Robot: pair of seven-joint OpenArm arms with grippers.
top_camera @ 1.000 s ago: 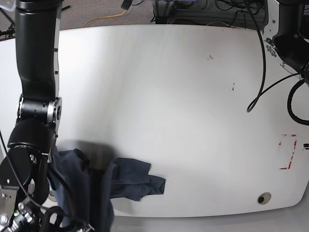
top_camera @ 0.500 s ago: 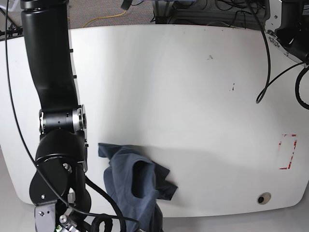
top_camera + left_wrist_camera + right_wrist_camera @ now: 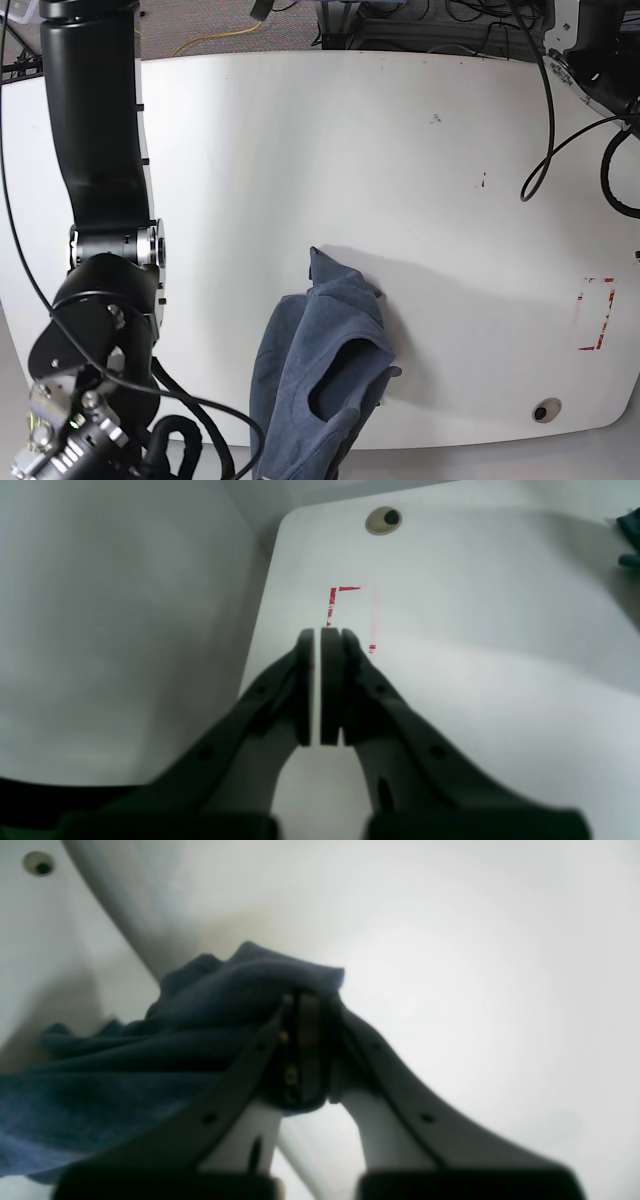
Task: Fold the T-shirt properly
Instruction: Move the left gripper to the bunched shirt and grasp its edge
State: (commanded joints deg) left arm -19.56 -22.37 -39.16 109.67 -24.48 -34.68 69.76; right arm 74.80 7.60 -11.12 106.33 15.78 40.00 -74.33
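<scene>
White table (image 3: 420,230) fills the base view. Hanging bunched over its front edge is the T-shirt (image 3: 325,385), pinched in the right gripper (image 3: 305,1012). At the front right corner, above red tape marks (image 3: 345,597), the left gripper (image 3: 320,640) has fingers pressed nearly together, empty.

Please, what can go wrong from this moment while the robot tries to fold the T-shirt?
1. The right gripper pinches only a small bunch of the T-shirt; the fabric may slip out.
2. The T-shirt is crumpled and partly hangs over the near edge of the table; if released now, it might slide off.
3. The left gripper is shut and empty, over the red marks far from the cloth, so one arm alone may not spread it flat.
</scene>
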